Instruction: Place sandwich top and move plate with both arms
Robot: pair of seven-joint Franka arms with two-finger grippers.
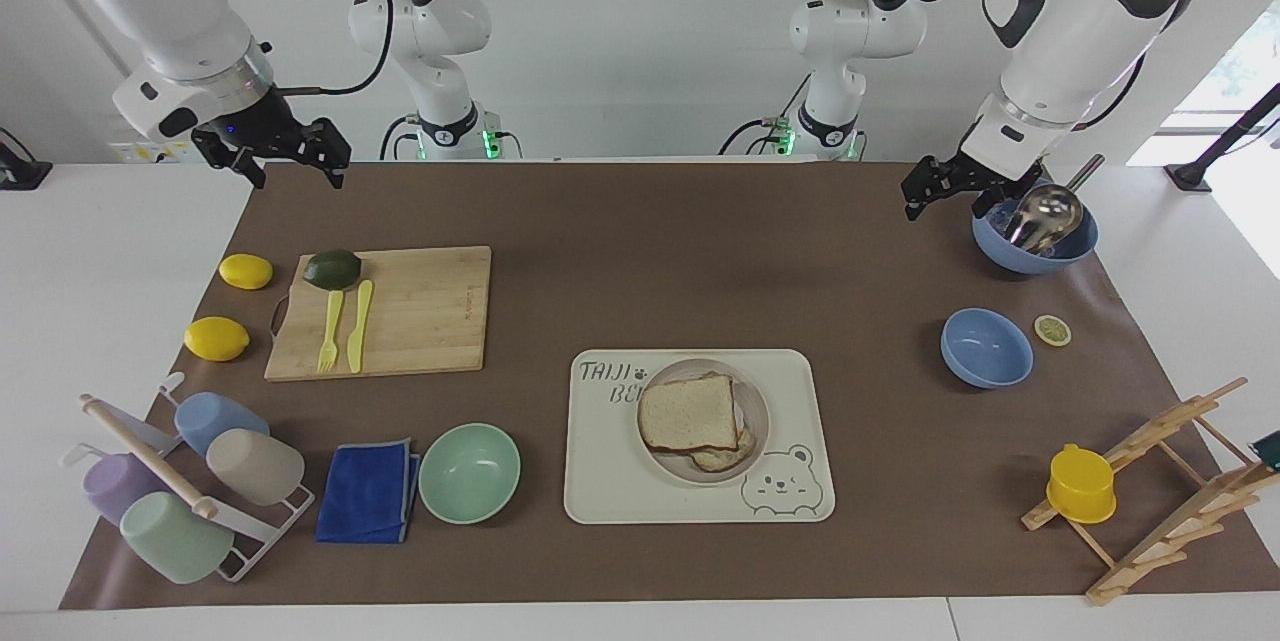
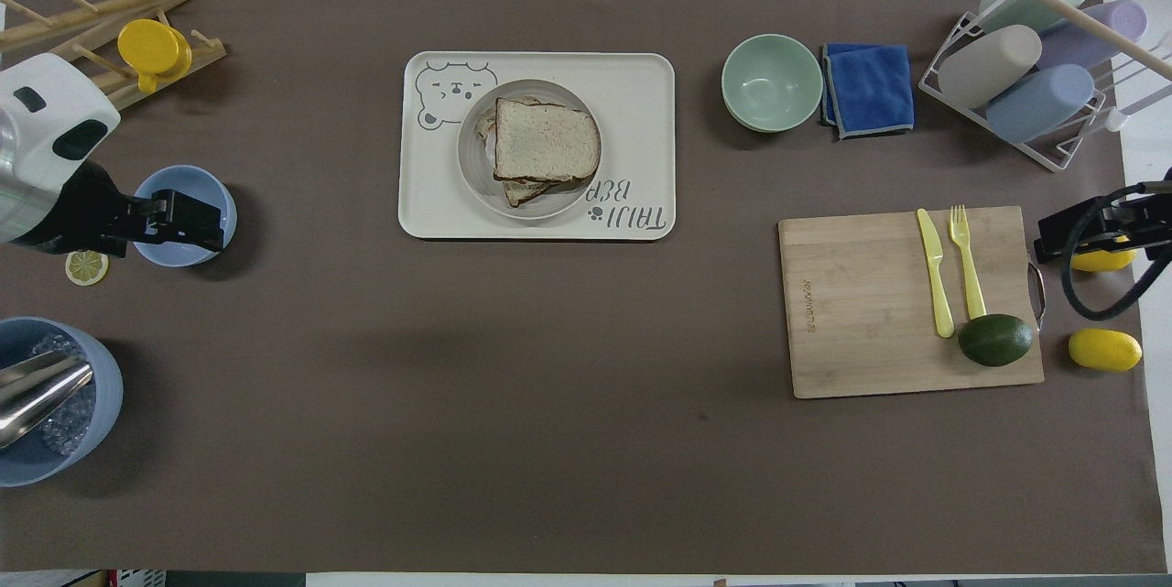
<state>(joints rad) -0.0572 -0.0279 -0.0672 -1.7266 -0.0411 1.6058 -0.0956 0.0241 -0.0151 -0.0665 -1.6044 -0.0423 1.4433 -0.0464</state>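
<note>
The sandwich top [image 1: 688,413], a plain light brown bread slice, lies on top of other slices on the round beige-grey plate [image 1: 757,403]. The plate stands on a cream bear tray [image 1: 600,481]. The overhead view shows the slice [image 2: 545,140] and the plate [image 2: 575,199] too. My left gripper [image 1: 945,196] is open and empty, up in the air by the large blue bowl [image 1: 1035,251]; from above it [image 2: 197,219] covers part of the small blue bowl [image 2: 160,193]. My right gripper [image 1: 295,161] is open and empty, raised at the right arm's end, and waits [image 2: 1044,244].
A cutting board [image 1: 420,311] carries an avocado, a yellow fork and a knife, with two lemons [image 1: 216,338] beside it. A mint-green bowl [image 1: 469,473], a blue cloth [image 1: 368,491] and a cup rack [image 1: 180,486] are there. A wooden rack [image 1: 1170,481] holds a yellow cup.
</note>
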